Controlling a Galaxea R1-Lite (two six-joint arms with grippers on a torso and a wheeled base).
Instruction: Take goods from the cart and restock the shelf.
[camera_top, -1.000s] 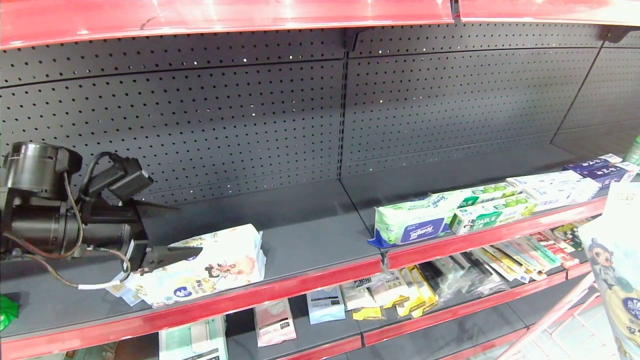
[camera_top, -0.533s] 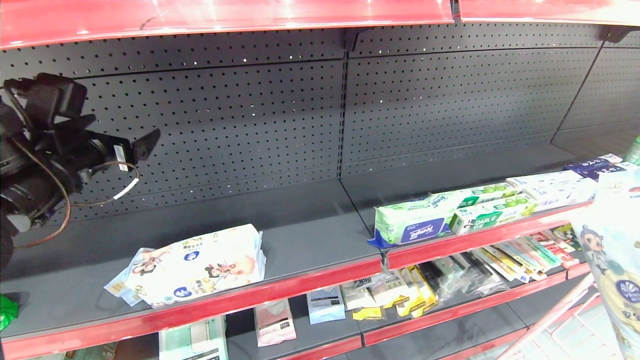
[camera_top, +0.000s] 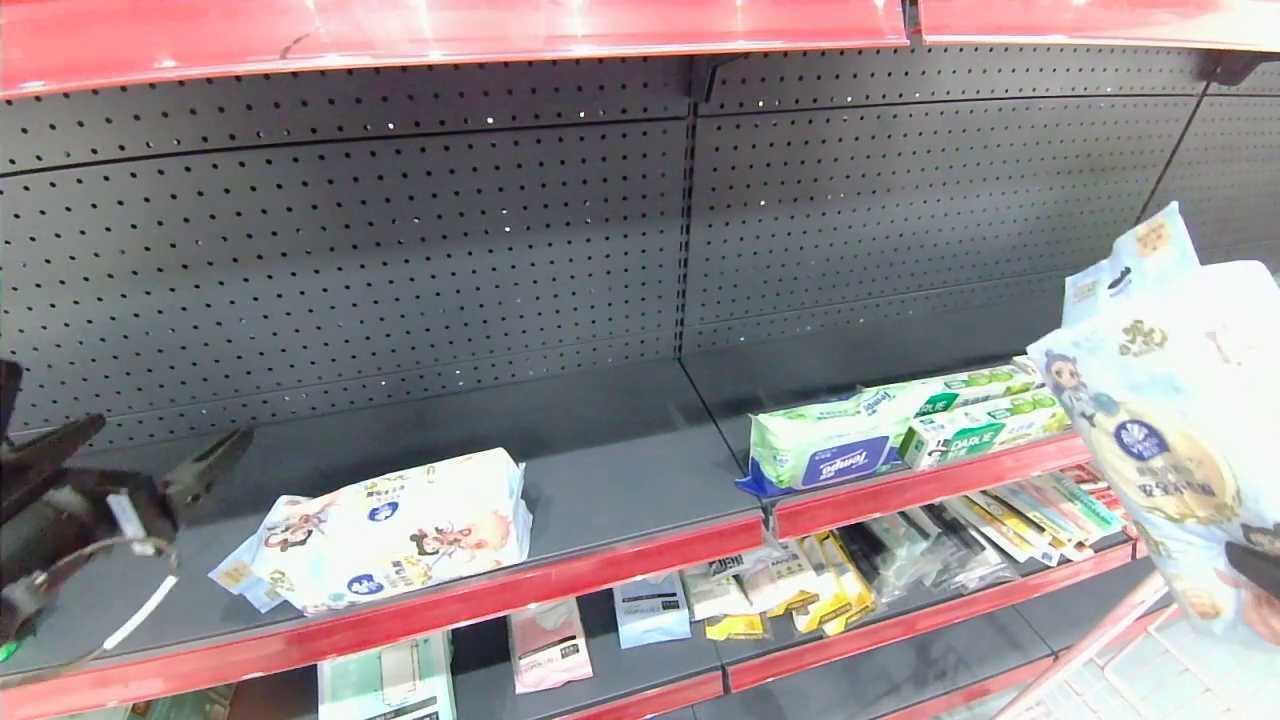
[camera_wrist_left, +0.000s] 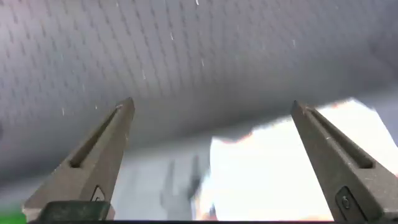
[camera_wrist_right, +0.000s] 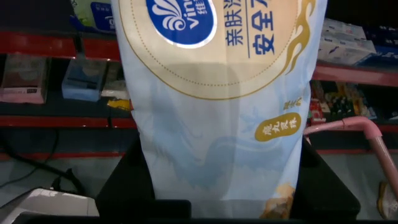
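**Head view.** The shelved pack (camera_top: 390, 535), a soft white cartoon-printed pack, lies flat on the shelf (camera_top: 620, 470). It sits close behind the red front lip, face up, where a shopper would see it. The left end effector (camera_top: 130, 455) hangs just to its left, low over the shelf, with its 2 fingers spread wide and nothing between them. It is clear of the pack, so I judge that item as delivered.

At the right edge a held pack (camera_top: 1160, 400) of the same kind stands upright in the air, above the level of the shelf board. It is gripped near its lower end, probably so that the free top can lead in over the lip. The green wipes pack (camera_top: 830, 450) and the toothpaste boxes (camera_top: 985, 415) already fill the front of the right bay. The bare stretch between them and the shelved pack looks like the natural spot for it.

**Left wrist view.** The 2 fingers stand far apart against the pegboard back (camera_wrist_left: 186, 50). A blurred white shape, most likely the shelved pack, lies beyond them and touches neither finger.

**Right wrist view.** The right end effector (camera_wrist_right: 224, 180) is closed around the bottom of the held pack, with a dark finger on each side, and the soft wrapper bulges slightly above the pinch. Behind it are a lower shelf (camera_wrist_right: 56, 43) with goods lying on it and a pink rail of the cart (camera_wrist_right: 367, 127). The pack is therefore out of the cart and not yet on the shelf. A pack this limp could sag or fold when it is laid down.
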